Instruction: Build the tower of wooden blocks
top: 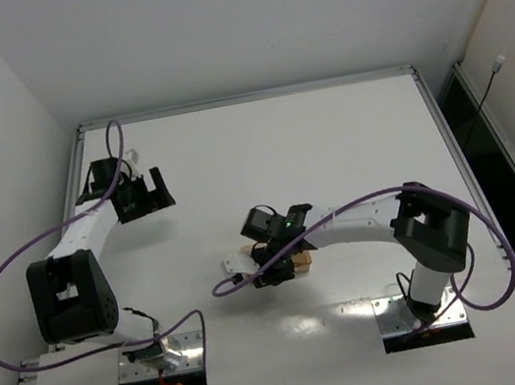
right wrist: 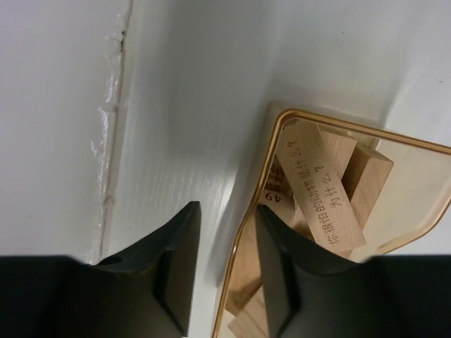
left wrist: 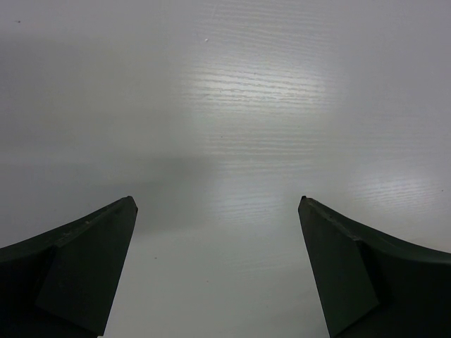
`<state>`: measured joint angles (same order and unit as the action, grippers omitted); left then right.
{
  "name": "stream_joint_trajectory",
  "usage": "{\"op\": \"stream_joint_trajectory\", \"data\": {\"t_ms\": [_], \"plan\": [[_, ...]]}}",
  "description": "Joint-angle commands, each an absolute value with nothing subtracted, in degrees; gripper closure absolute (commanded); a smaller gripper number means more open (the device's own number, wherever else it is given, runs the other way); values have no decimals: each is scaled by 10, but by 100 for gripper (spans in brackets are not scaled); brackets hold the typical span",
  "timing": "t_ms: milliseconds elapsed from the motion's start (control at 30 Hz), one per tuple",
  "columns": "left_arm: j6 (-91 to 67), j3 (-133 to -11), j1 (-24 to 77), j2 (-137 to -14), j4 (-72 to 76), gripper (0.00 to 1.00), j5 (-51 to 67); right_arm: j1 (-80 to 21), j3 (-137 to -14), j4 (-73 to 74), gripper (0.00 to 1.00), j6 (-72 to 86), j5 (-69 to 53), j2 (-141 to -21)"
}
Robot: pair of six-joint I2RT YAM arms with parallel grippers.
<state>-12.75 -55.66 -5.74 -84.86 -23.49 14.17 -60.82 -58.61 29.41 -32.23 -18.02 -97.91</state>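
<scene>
Right wrist view settles the matter: the right end effector (right wrist: 227,211) stands astride the wall of the tray (right wrist: 366,132), one finger outside on the white tabletop (right wrist: 176,105) and the other inside. The jaws are partly apart and hold nothing. A strip of bare tabletop shows between the outer finger and the gold rim, so the wall is not clamped either.

The wood blocks (right wrist: 370,176) lie heaped inside the tray, most to the right of the jaw gap and past the inner finger. Some wood shows between the fingers. The topmost plank (right wrist: 320,190) has printed characters on it and lies aslant. Its long axis runs from the tray's far corner down and to the right — neither square to the jaws nor in line with them.

To take it, I judge, the end effector must shift right and turn until the jaws close across the plank's short width.

From the top external view, the right arm is plainly the nearer. The left end effector (top: 143,195) hangs spread wide and empty — well apart from the tray, over bare tabletop. No tower is visible in any view.
</scene>
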Motion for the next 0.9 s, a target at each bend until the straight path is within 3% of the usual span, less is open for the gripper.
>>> {"op": "stream_joint_trajectory", "data": {"t_ms": [0,67,133,367,567,767,867], "plan": [[-133,-566,-65,-853,-222,0,146,-599,-581,259,68,-315,-178,-996],[-133,-571,-65,-859,-222,0,146,-594,-581,252,79,-315,-164,-1003],[-133,-571,-65,-859,-222,0,141,-594,-576,252,100,-309,-157,-1009],[-133,-571,-81,-851,-228,0,144,-578,-612,274,100,-279,-161,-1006],[-139,-577,-138,-857,-241,0,207,-521,-784,335,100,-273,-238,-1002],[-119,-626,-184,-874,-273,0,221,-442,-977,389,100,-123,-422,-1116],[-108,-626,-203,-874,-288,0,226,-404,-963,312,100,-30,-508,-1137]]}}
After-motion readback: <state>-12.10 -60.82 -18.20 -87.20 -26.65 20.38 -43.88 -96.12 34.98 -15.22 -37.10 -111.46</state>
